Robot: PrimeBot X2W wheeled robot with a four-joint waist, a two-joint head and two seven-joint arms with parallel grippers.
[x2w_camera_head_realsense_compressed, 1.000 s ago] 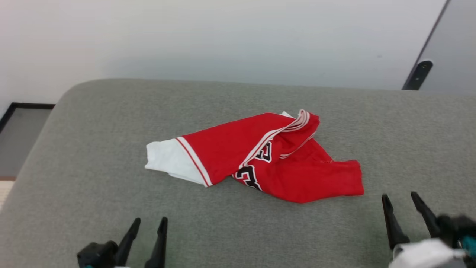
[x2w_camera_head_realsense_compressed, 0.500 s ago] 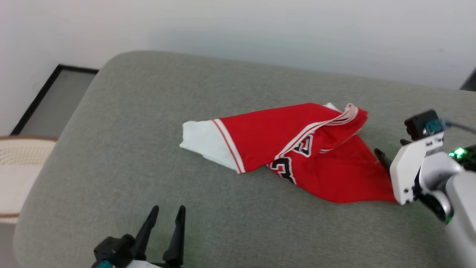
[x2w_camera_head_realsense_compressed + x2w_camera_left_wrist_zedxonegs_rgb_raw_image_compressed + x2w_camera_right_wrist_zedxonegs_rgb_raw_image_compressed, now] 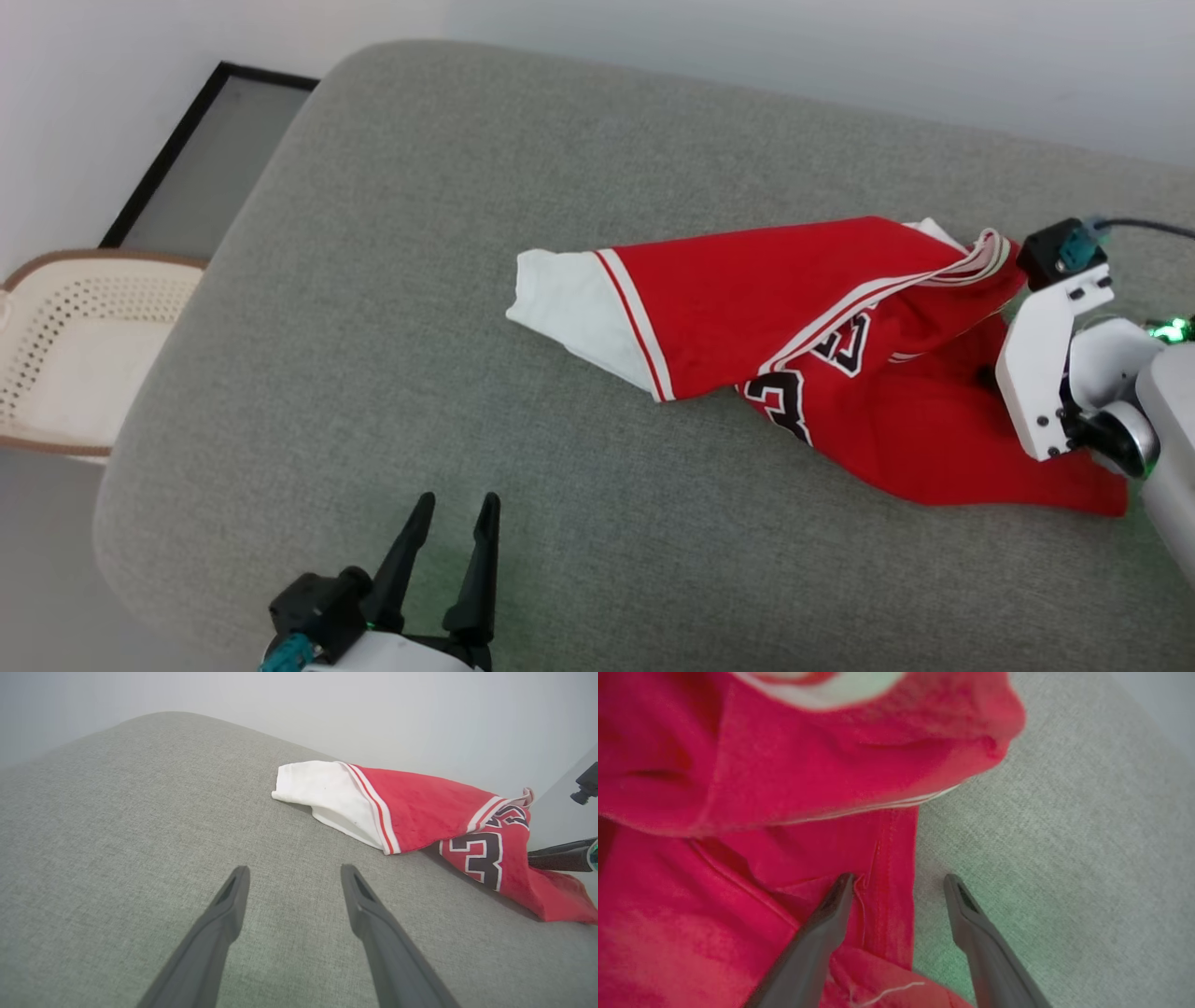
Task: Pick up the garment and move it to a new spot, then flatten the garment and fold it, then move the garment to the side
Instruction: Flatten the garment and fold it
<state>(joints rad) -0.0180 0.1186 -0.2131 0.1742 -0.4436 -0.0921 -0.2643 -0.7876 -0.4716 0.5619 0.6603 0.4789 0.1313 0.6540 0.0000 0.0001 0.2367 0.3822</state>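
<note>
From the head view, the shirt (image 3: 747, 317) lies crumpled on the grey cushion (image 3: 373, 327), on the cushion's right half. Its white sleeve points toward the cushion's middle and its red body runs to the right end. The left gripper (image 3: 457, 504) hangs over the cushion's near edge, fingers spread wide and empty. The right arm (image 3: 1055, 373) reaches in over the cushion's right end, its white bracket covering part of the red cloth. A pale basket (image 3: 84, 345) sits on the floor off the cushion's left end.

From the left wrist, two spread fingers hover above bare cushion, nothing between them, with the shirt farther along it.

From the right wrist, the right gripper (image 3: 899, 879) stands wide, one finger over red cloth and the other over bare cushion, with the shirt's seamed edge between them. Whether either tip touches, I cannot tell.
</note>
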